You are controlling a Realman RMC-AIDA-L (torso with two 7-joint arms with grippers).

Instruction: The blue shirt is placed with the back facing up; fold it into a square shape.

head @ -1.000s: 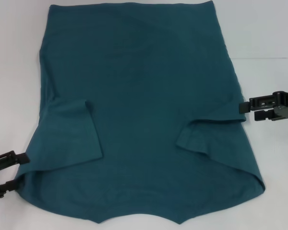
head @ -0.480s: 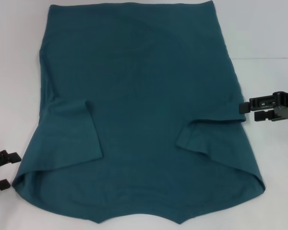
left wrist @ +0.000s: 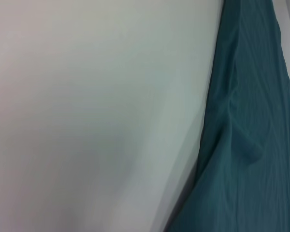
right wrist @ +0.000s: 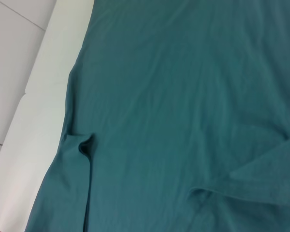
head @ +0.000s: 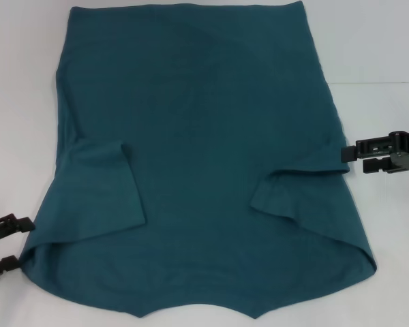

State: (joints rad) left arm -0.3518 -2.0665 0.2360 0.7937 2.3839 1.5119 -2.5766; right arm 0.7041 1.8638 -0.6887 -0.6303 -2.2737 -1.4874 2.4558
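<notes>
The blue shirt (head: 198,163) lies lengthwise between both arms, left gripper (head: 12,244) open-jawed by its near-left corner, right gripper (head: 347,155) raised by its right edge, jaws nearly wide open, gripping nothing I can make out.

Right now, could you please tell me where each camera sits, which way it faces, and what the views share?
Head view: above, looking forward and down at the dark teal-blue cotton T-shirt on the white table; left gripper and right gripper at its side edges.
Left wrist view: faces table and the shirt's edge; no fingers shown.
Right wrist view: faces the shirt's folded sleeve; no fingers shown.
Shared: shirt and table.
</notes>
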